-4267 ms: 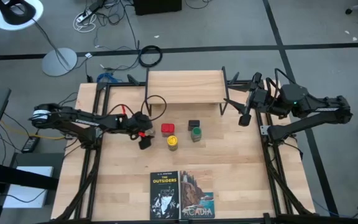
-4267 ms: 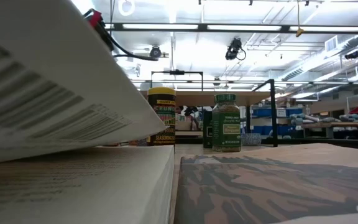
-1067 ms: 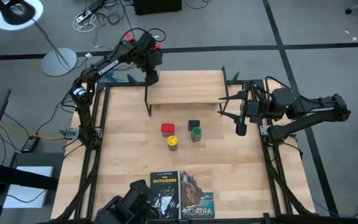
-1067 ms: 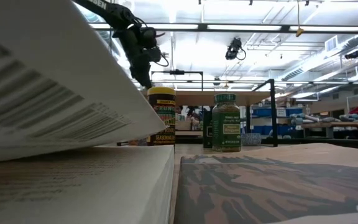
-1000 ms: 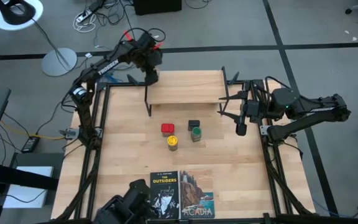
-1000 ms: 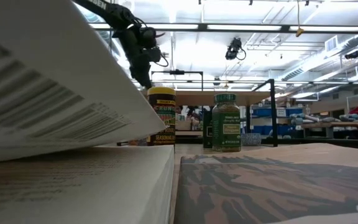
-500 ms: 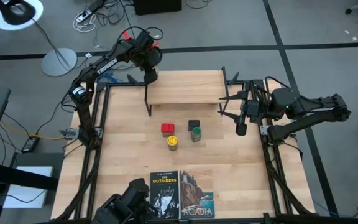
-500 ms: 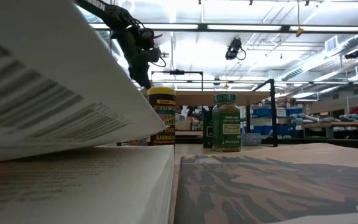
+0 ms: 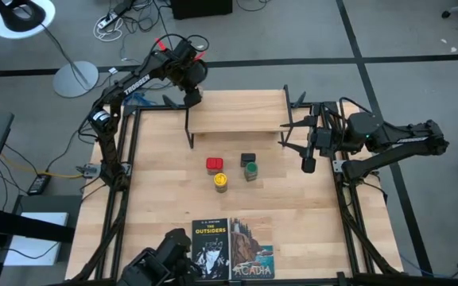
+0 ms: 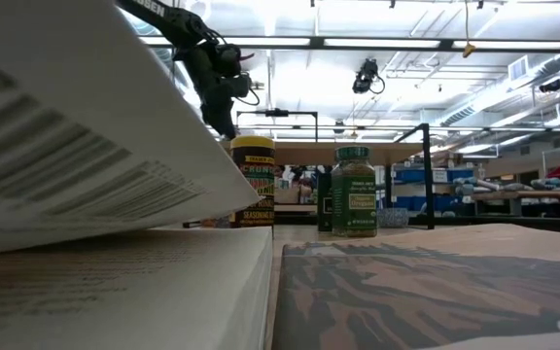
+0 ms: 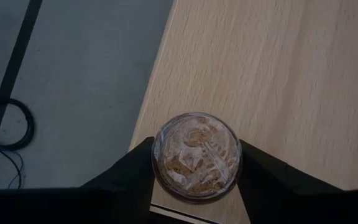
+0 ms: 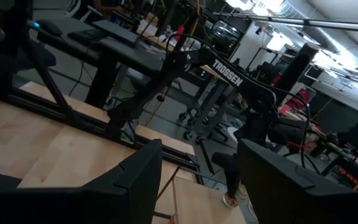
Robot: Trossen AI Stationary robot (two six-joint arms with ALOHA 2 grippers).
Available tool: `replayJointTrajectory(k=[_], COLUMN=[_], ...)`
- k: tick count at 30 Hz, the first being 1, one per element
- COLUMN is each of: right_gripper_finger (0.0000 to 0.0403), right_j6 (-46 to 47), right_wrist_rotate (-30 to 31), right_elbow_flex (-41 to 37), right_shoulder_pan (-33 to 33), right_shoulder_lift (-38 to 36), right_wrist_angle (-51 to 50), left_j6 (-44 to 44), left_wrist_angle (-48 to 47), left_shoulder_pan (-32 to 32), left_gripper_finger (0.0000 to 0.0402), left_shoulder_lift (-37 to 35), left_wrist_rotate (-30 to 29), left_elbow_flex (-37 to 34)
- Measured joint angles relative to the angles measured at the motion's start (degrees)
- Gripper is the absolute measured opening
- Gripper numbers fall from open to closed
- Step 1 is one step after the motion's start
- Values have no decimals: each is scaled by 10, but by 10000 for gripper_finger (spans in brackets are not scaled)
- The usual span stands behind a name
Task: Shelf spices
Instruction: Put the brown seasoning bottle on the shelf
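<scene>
While the high view showed the left gripper reaching over the far left corner of the shelf, only the left wrist view revealed what lay between its fingers: a round clear-topped spice jar with brownish contents, standing at the shelf board's edge beside the grey floor. Those fingers flanked the jar closely on both sides; whether they gripped it or had just let go could not be told.

On the tabletop just in front of the shelf stood four more spices in a cluster: the red square tin, the yellow-lidded jar near it, the dark grey tin and the green-lidded jar. From the low view the yellow-lidded jar and green-lidded jar appeared upright, with the left gripper hanging above and behind them; an open book page filled the near left of that picture.

At the near edge of the table lay two paperback books side by side.

Beside the shelf's right end the right gripper hovered, its fingers standing apart and holding nothing.
</scene>
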Motion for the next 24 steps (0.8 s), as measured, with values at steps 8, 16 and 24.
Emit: replayJointTrajectory(k=[8,16,24], right_gripper_finger=[208,208,208], right_j6=[0,0,0], right_wrist_rotate=[0,0,0], right_elbow_flex=[0,0,0], right_shoulder_pan=[0,0,0], right_shoulder_lift=[0,0,0], right_wrist_angle=[0,0,0], left_j6=[-15,-31,-33], left_wrist_angle=[-1,-1,2], left_shoulder_pan=[-1,-1,-1], left_gripper_finger=[198,228,245], left_shoulder_lift=[0,0,0], left_wrist_rotate=[0,0,0], left_elbow_flex=[0,0,0])
